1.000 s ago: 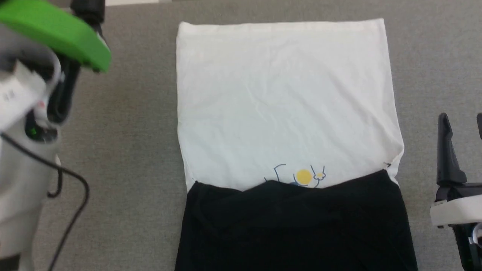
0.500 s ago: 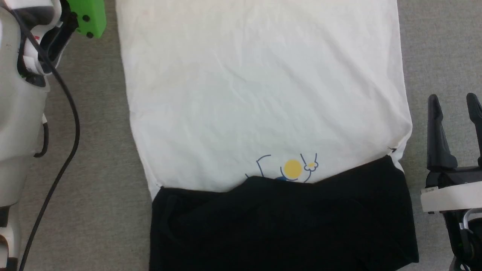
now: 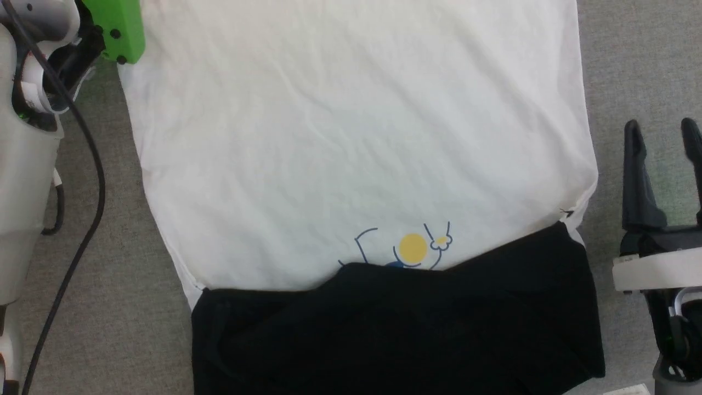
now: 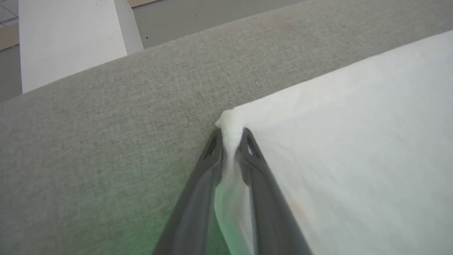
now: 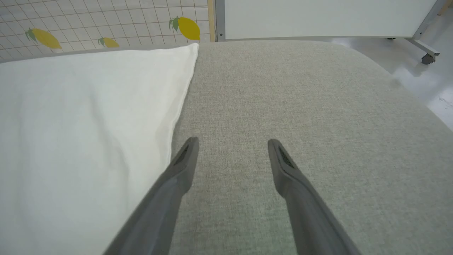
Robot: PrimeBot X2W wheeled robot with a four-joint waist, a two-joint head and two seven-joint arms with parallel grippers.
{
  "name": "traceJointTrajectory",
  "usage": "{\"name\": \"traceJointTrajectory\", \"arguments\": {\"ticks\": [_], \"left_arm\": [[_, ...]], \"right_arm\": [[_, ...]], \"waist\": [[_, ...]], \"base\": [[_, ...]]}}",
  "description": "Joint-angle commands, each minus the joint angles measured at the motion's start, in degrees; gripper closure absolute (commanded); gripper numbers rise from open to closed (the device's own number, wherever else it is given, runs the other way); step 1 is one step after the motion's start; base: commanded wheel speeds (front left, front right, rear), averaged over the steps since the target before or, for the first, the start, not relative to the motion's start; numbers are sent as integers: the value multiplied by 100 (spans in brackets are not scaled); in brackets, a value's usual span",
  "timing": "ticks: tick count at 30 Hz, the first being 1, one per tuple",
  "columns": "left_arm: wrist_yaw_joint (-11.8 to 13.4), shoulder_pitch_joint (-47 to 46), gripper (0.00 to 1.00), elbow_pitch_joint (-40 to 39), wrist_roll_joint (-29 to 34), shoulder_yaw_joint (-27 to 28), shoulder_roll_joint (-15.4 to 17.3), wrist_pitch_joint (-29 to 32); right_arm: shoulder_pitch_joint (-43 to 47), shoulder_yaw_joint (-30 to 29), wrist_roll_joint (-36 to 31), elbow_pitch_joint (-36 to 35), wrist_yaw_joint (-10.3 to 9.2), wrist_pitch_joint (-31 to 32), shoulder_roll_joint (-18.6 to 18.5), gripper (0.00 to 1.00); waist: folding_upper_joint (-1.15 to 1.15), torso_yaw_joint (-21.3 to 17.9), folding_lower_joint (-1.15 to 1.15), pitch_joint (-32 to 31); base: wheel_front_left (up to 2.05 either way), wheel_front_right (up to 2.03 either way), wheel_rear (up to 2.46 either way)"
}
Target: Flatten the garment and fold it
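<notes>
Fold stage, first lengthwise lift. The white soft-cloth T-shirt with black raglan sleeves and a small yellow-and-blue cartoon print lies flat along the middle of the grey woven work surface. The sleeves are laid across its near end. The left gripper is clenched on the shirt's white hem corner, close to the surface's far edge, with cloth bunched between its dark fingers. The right gripper stands released over bare surface, just beside the shirt's right edge. Judged next: the right gripper needs to pinch the matching hem corner before both carry the hem toward the sleeves, level and together, or the fold may skew.
</notes>
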Motion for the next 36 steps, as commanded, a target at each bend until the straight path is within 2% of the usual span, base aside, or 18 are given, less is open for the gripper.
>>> {"name": "traceJointTrajectory", "arguments": {"ticks": [1, 3, 5, 9, 12, 14, 19, 24, 29, 36], "left_arm": [[54, 233, 100, 60, -15, -33, 40, -6], [69, 283, 100, 37, -7, -20, 40, -105], [71, 329, 100, 38, 0, -29, 21, -196], [71, 382, 100, 61, -16, -63, -73, -328], [59, 367, 100, 70, -25, -107, -162, -393], [48, 337, 100, 70, -25, -136, -213, -424], [10, 233, 100, 64, -5, -228, -341, -491], [-36, 121, 100, 88, 8, -358, -558, -585], [-113, 10, 100, 187, 15, -474, -734, -689], [-175, -103, 100, 347, 17, -546, -846, -801]], "right_arm": [[-208, -14, -46, -65, -9, -21, 4, 0], [-410, -58, -99, -164, -9, 71, -104, 0], [-760, -120, -42, -320, -9, 216, -368, 0], [-1828, -195, 246, -558, -9, 810, -1085, 0], [-2828, -116, 601, -346, -9, 1553, -1504, 0], [-3469, -35, 800, -26, -9, 2020, -1604, 0], [-4669, 139, 847, 1156, -9, 3121, -1477, 0], [-5311, 94, 396, 2313, -9, 3849, -1162, 0], [-5416, 181, -11, 2907, -9, 4096, -1016, 0], [-5294, 207, -318, 3346, -9, 4302, -983, 0]], "waist": [[0, 28, -1, -45], [0, 48, -1, -109], [0, 77, -1, -186], [0, 157, -1, -282], [0, 253, -1, -281], [0, 323, -1, -252], [0, 510, -1, -138], [0, 738, -1, 7], [0, 949, -1, 152], [0, 1072, -1, 279]], "base": [[0, 0, 0], [0, 0, 0], [0, 0, 0], [0, 0, 0], [0, 0, 0], [0, 0, 0], [0, 0, 0], [0, 0, 0], [0, 0, 0], [0, 0, 0]]}}
